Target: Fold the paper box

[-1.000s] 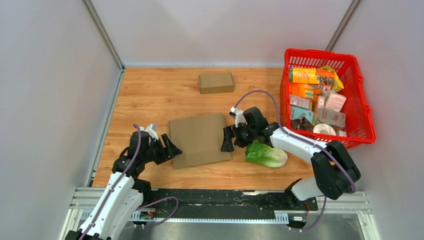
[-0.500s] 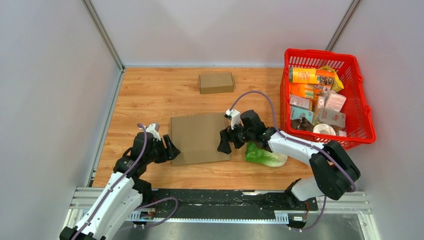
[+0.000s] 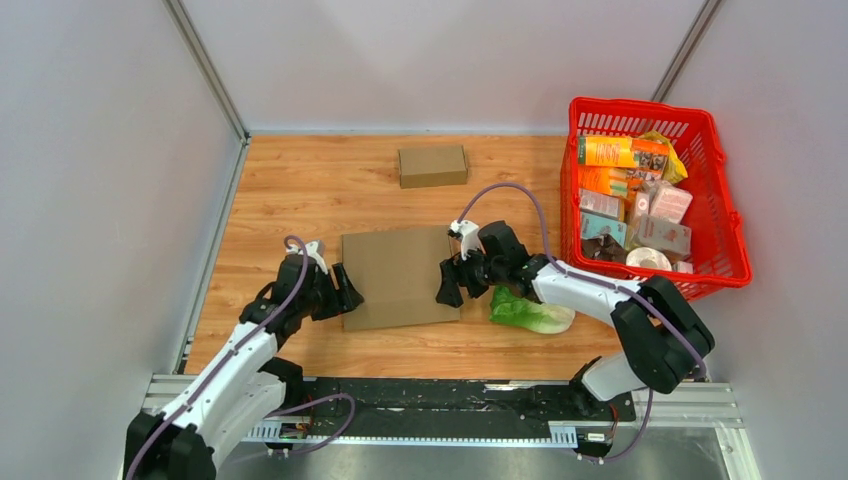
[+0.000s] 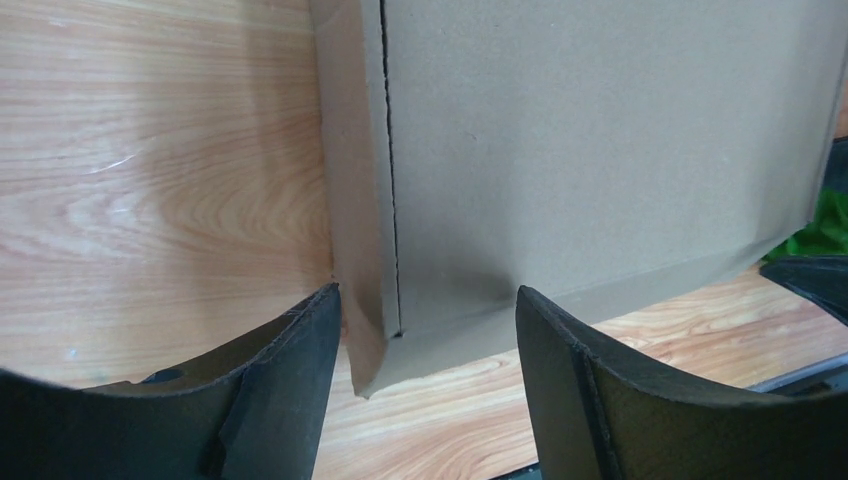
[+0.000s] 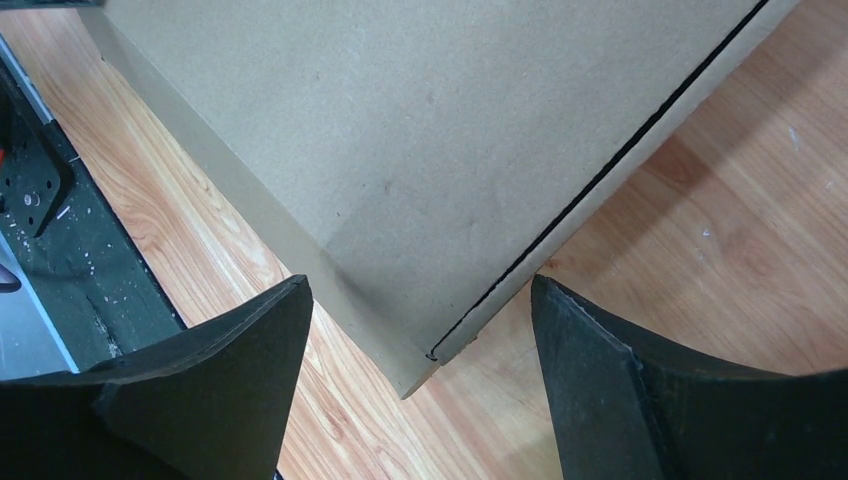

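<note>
The paper box (image 3: pixel 400 277) lies flat and unfolded around the middle of the bench (image 3: pixel 290 190), a little nearer the near edge than the far one, with its long sides running roughly left to right. Both arms have it between them, one at each end, which looks like a set-up for working on it from two sides at once.

The left end effector (image 3: pixel 345 292) sits low at the box's near-left corner. Its fingers are spread wide with nothing between them but that corner, and the left wrist view shows a narrow side strip (image 4: pixel 355 180), set off from the main panel by a cut line, lying in the gap. My reading is that this arm is lined up to catch or lift that strip.

The right end effector (image 3: pixel 447 287) is at the box's right end, towards its near corner, also spread and holding nothing. Its own camera shows the cardboard corner and a dark slit along one edge framed between the fingers, so it seems placed either to steady the sheet or to take the flap there.

A lettuce (image 3: pixel 532 310) lies just beside the right arm, close enough to be nudged. A red basket (image 3: pixel 640 103) of groceries stands at the right edge, and a small folded box (image 3: pixel 432 165) rests near the far edge, well apart from the work
</note>
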`<state>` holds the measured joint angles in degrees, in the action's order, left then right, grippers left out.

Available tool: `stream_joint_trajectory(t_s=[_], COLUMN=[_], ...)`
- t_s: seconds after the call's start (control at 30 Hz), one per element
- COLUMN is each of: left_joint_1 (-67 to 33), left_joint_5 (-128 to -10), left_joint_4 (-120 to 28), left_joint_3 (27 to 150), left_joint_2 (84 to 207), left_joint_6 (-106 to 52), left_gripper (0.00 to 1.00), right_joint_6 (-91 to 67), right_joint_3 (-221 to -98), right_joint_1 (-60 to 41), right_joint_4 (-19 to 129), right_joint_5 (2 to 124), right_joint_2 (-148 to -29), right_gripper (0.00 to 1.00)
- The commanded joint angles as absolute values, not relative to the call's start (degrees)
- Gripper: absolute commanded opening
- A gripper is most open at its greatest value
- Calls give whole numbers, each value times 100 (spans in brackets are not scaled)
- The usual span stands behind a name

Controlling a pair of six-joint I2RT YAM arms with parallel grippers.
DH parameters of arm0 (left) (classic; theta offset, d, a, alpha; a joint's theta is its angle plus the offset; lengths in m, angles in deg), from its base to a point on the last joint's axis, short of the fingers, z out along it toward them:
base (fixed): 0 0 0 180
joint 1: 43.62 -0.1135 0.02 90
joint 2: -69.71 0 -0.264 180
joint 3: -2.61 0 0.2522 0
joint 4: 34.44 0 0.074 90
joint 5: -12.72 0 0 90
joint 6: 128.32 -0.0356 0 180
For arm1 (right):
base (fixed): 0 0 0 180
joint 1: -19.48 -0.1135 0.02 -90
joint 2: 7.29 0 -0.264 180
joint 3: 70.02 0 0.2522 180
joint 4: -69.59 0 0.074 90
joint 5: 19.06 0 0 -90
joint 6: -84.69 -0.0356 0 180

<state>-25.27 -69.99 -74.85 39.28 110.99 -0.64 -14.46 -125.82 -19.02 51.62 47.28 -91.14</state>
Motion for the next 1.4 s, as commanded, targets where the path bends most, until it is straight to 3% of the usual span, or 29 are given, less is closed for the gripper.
stream_joint_trajectory(t_s=[0.0,0.13,0.23,0.4,0.63,0.83,1.0,1.1,1.17,1.27,1.37], left_joint_1=[-2508,-2508,-2508,-2508,-2508,-2508,-2508,-2508,-2508,-2525,-2631], left_joint_5=[-6499,-6042,-5446,-4530,-3432,-3184,-3350,-4411,-5264,-5652,-6012], left_joint_4=[-6544,-6419,-6445,-7112,-7580,-7465,-7676,-8378,-8266,-7373,-7437], left_joint_3=[3843,3825,3843,4420,5371,5741,5759,5741,5689,5750,6100], left_joint_2=[11550,11700,11534,10866,10232,10126,10118,10275,10652,11469,12444], left_joint_6=[-342,-281,-1,492,1115,1424,1416,636,476,361,-15], left_gripper=[72,69,58,49,51,52,53,56,57,59,63], right_joint_6=[-1471,-1638,-2121,-3551,-4677,-6137,-6219,-5508,-5549,-6102,-6077], right_joint_3=[-12570,-12657,-12868,-13395,-14617,-14714,-14934,-15216,-14911,-14418,-14372], right_joint_1=[-1945,-2130,-2191,-2183,-2043,-1673,-1568,-1585,-1585,-1603,-1647], right_joint_4=[5460,5145,4758,3757,2376,3314,3438,2797,3102,4306,4651], right_joint_5=[4660,4782,4450,3659,2191,1118,1160,1872,2301,2645,3015], right_joint_2=[-9096,-8894,-8710,-8297,-8296,-8384,-8849,-9122,-9219,-9490,-9763], right_gripper=[82,78,69,50,53,55,56,60,65,67,71])
